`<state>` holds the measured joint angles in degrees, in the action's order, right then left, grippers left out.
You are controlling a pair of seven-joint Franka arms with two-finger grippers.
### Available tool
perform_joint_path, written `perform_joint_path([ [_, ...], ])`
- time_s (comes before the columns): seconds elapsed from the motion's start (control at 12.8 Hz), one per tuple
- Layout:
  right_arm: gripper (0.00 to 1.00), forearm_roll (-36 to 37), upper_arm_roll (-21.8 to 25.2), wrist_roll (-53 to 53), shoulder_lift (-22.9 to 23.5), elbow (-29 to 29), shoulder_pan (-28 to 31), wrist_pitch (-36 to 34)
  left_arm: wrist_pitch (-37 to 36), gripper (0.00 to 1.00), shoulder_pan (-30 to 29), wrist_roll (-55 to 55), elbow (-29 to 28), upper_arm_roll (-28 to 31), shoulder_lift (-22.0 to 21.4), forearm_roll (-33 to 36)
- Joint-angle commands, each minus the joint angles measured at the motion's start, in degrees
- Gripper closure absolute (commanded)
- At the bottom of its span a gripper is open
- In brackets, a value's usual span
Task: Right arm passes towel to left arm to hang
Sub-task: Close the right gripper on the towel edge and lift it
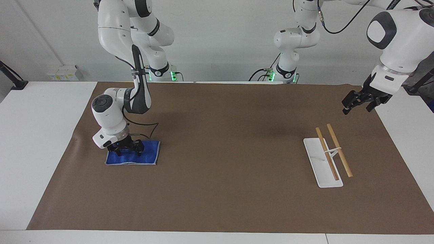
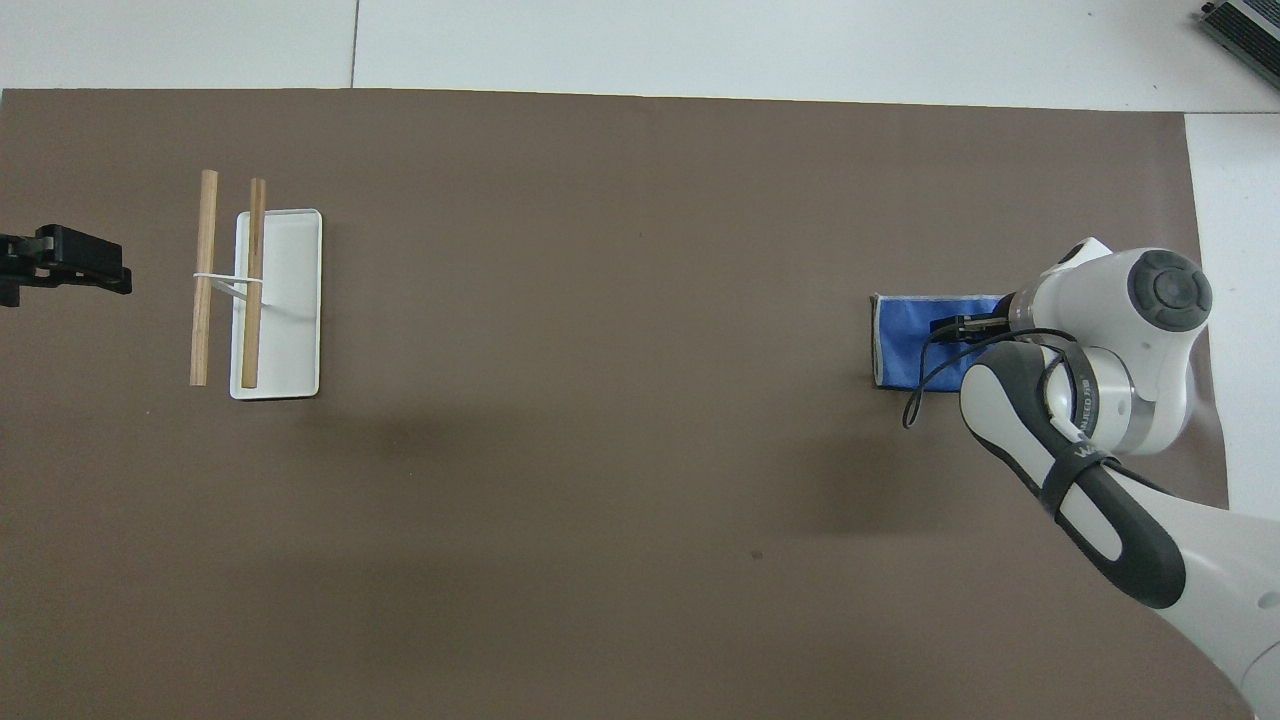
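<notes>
The blue towel point(image 1: 150, 154) lies flat on the brown mat at the right arm's end of the table; it also shows in the overhead view point(image 2: 903, 345). My right gripper point(image 1: 128, 151), with its blue light, is open and down on the towel, its fingertips resting on the cloth near the towel's middle. In the overhead view the right wrist hides most of that gripper. My left gripper point(image 1: 356, 104) waits open and empty in the air over the mat's edge at the left arm's end; it also shows in the overhead view point(image 2: 62, 270).
A white tray point(image 1: 317, 159) with two wooden rods point(image 1: 339, 149) on a stand sits on the mat near the left arm's end, also in the overhead view point(image 2: 295, 300). The brown mat point(image 1: 230, 142) covers most of the white table.
</notes>
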<state>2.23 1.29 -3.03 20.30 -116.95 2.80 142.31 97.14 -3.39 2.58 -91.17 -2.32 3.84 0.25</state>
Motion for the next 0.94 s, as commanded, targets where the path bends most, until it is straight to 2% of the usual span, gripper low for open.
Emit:
perform_joint_path([
  [0.0,0.0,-0.65,-0.32,-1.54,-0.35,-0.29,-0.08,0.08,0.86,0.0,-0.56,0.33,-1.9,-0.32,-1.55,-0.77],
  [0.08,0.1,-0.65,-0.32,-1.45,-0.44,-0.2,-0.08,-0.01,0.77,0.0,-0.56,0.33,-1.9,-0.32,-1.55,-0.77],
  [0.16,0.32,-0.65,-0.32,-1.45,-0.61,-0.29,-0.16,-0.1,0.77,0.0,-0.56,0.33,-1.9,-0.32,-1.55,-0.77],
  [0.31,0.64,-0.65,-0.32,-1.36,-0.7,-0.2,-0.17,-0.19,0.77,0.0,-0.56,0.33,-1.9,-0.32,-1.55,-0.77],
  [0.47,0.89,-0.74,-0.41,-1.27,-0.79,-0.29,-0.17,-0.28,0.77,0.0,-0.56,0.33,-1.9,-0.32,-1.55,-0.77],
  [0.55,0.96,-0.74,-0.41,-1.27,-0.79,-0.29,-0.17,-0.28,0.77,0.0,-0.56,0.33,-1.9,-0.32,-1.55,-0.77],
  [0.86,0.97,-0.74,-0.5,-1.01,-1.23,-0.2,-0.25,-0.28,0.86,0.0,-0.56,0.33,-1.9,-0.32,-1.55,-0.77],
])
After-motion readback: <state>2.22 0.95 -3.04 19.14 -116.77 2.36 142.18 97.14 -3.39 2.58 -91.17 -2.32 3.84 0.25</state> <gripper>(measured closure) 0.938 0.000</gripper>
